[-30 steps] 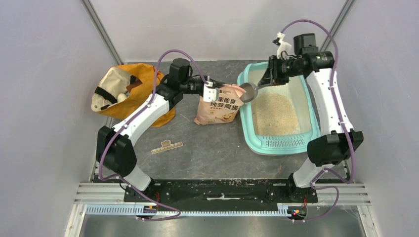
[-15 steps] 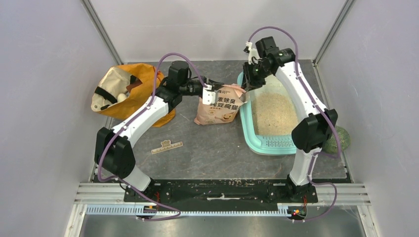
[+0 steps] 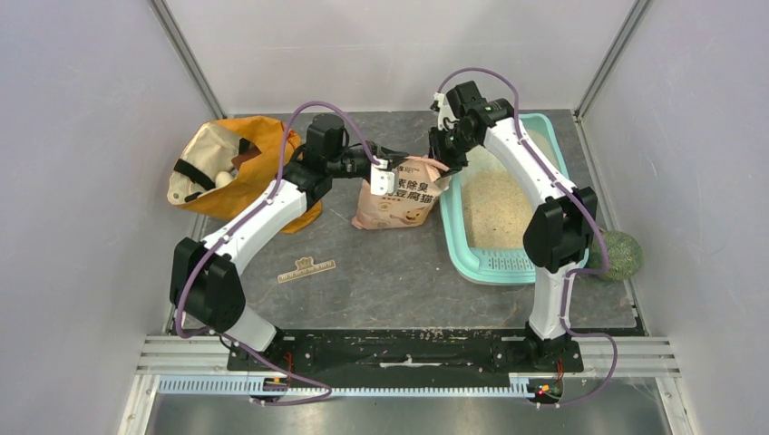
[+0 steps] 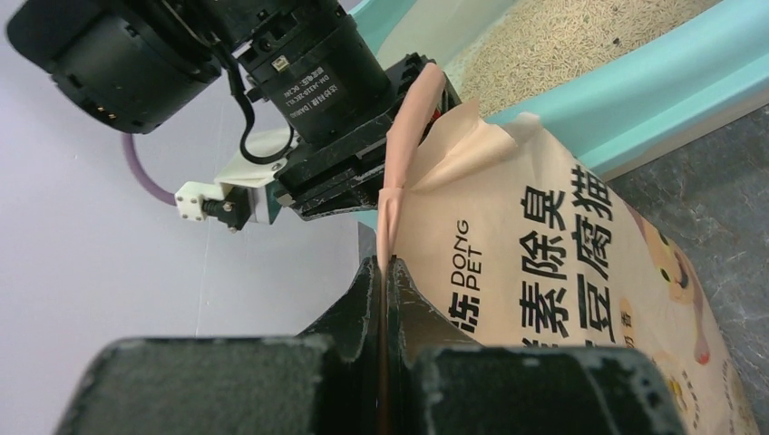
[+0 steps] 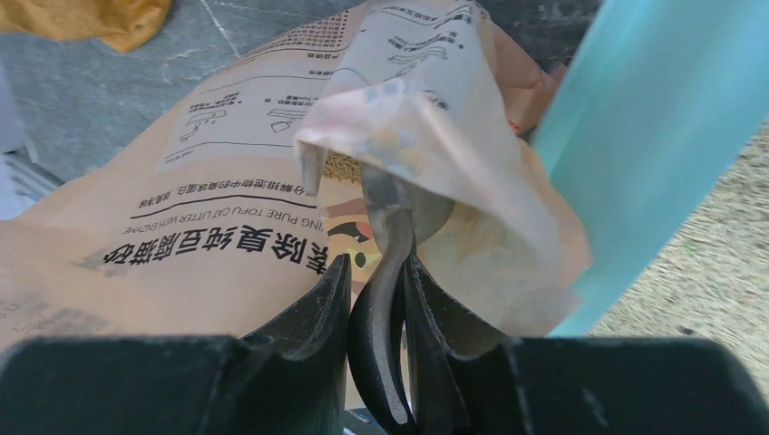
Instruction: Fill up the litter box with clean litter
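Observation:
The teal litter box (image 3: 472,258) sits right of centre, with pale beige clean litter (image 3: 494,204) spread inside. The peach-pink pouch (image 3: 399,204) stands against its left wall. My left gripper (image 3: 383,172) is shut on the pouch's top edge (image 4: 383,272) and holds the mouth up. My right gripper (image 3: 442,154) is shut (image 5: 376,267) on the handle of the silver scoop (image 5: 399,213). The scoop's bowl is inside the pouch's open mouth, mostly hidden by the folded flap. The wrist views also show the box wall (image 5: 662,136) and the litter (image 4: 580,45).
An orange fabric bag (image 3: 231,168) lies at the back left. A green ball (image 3: 618,254) sits just right of the box. A small gold strip (image 3: 306,268) lies on the dark mat in front. Enclosure walls stand close at the back, left and right.
My right arm has swung left from over the litter box, carrying the scoop to the pouch's mouth. The left gripper has kept its hold on the pouch.

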